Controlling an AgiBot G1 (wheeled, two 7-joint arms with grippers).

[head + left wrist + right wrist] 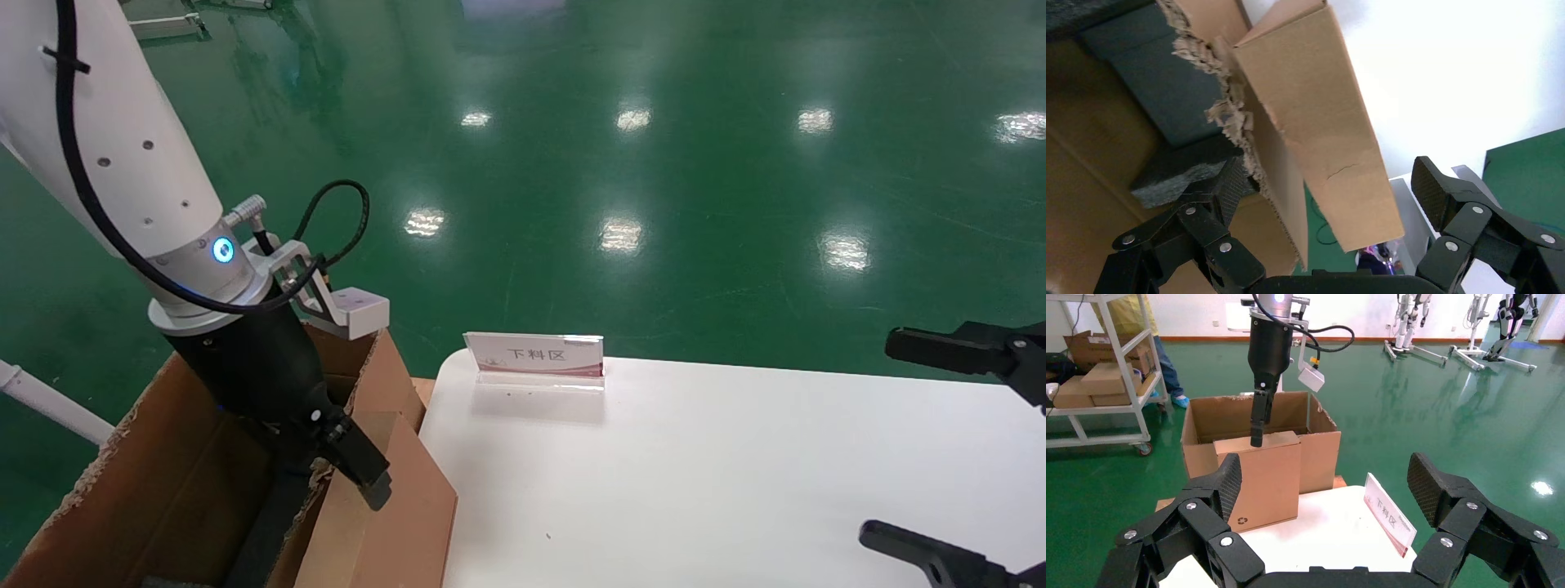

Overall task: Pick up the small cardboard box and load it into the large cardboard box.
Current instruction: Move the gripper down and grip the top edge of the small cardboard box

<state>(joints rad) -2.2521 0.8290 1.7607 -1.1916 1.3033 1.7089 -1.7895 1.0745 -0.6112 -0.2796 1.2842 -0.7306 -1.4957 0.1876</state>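
The small cardboard box [1259,478] stands upright against the outer wall of the large cardboard box [1205,419], not inside it. Left gripper [1257,422] is right above, fingers spread wide astride its top edge, gripping nothing. Right gripper [1324,487] waits well off, spread too. I'd say loading is all still to do!

A small acrylic sign stand [535,357] on the white table [735,474] reads "下料区".
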